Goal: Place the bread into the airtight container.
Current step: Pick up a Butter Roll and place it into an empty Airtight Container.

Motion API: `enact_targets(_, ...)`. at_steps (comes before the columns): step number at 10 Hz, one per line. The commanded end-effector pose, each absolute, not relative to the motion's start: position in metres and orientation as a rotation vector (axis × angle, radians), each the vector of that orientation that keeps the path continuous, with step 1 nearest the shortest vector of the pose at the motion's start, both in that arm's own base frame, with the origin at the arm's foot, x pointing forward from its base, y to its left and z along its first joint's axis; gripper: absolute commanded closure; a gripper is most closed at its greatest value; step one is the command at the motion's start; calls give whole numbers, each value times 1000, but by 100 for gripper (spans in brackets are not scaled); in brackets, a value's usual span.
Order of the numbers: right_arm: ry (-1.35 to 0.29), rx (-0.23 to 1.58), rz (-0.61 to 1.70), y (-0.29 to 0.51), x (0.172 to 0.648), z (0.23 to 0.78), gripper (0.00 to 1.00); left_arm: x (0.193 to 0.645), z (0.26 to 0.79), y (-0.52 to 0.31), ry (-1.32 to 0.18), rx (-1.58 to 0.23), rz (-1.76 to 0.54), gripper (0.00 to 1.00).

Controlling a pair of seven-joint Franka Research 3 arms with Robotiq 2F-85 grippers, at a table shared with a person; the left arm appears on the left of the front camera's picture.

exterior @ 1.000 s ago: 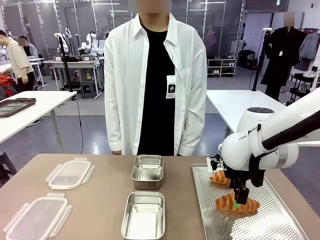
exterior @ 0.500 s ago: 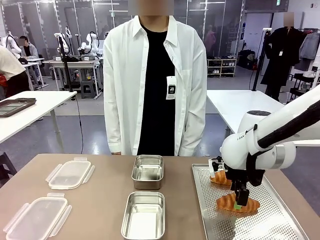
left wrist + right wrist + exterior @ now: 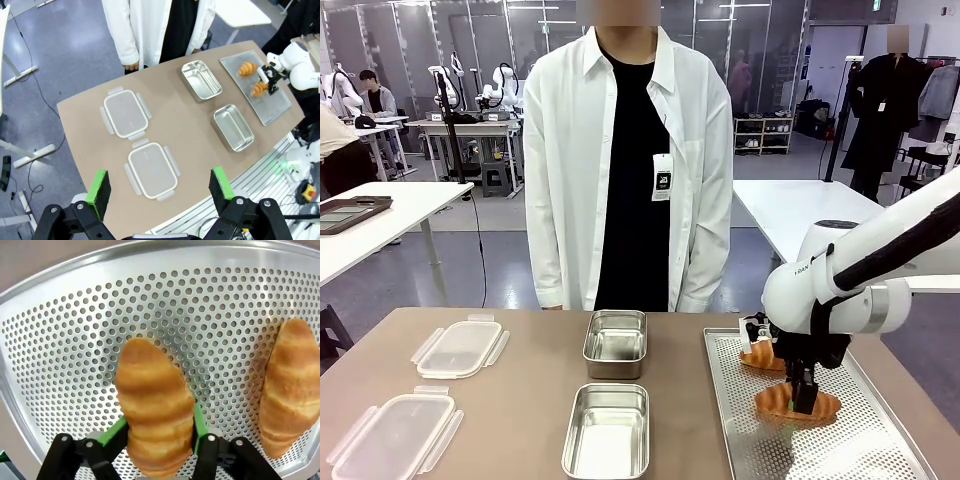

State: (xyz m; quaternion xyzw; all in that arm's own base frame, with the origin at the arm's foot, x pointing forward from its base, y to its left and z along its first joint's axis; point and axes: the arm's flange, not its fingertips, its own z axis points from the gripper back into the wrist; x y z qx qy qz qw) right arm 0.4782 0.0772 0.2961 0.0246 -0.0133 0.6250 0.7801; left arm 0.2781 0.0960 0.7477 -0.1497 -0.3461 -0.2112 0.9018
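Note:
Two golden croissants lie on a perforated metal tray [image 3: 840,445] at the table's right. My right gripper [image 3: 804,398] is shut on the nearer croissant [image 3: 796,402]; in the right wrist view its green pads [image 3: 197,420] press both sides of that bread [image 3: 155,405]. The other croissant [image 3: 760,357] [image 3: 292,385] lies beside it on the tray. Two open steel containers [image 3: 608,430] [image 3: 616,343] stand at the table's middle. My left gripper [image 3: 160,187] hangs high above the table, open, with nothing between its fingers.
Two clear plastic lids [image 3: 460,347] [image 3: 395,438] lie at the table's left. A person in a white shirt [image 3: 630,160] stands at the far edge, arms down. The table's brown surface shows between the containers and the tray.
My right gripper has closed its fingers onto the nearer croissant on the tray. The arm has shifted slightly; the croissant still rests on the tray.

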Motion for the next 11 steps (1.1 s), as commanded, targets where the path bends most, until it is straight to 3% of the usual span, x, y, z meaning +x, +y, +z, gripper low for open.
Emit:
enact_targets(1, -32, 91, 1361, 80, 474, 315, 72, 278, 750, 96, -719, -314, -450, 0)
enact_targets(4, -10, 120, 1308, 91, 461, 387, 71, 278, 750, 96, -719, -314, -450, 0)
enact_targets(8, 19, -52, 1068, 141, 428, 480, 71, 278, 750, 96, -719, -314, -450, 0)
enact_targets(11, -182, -62, 775, 223, 408, 501, 71, 278, 750, 96, -719, -314, -450, 0)
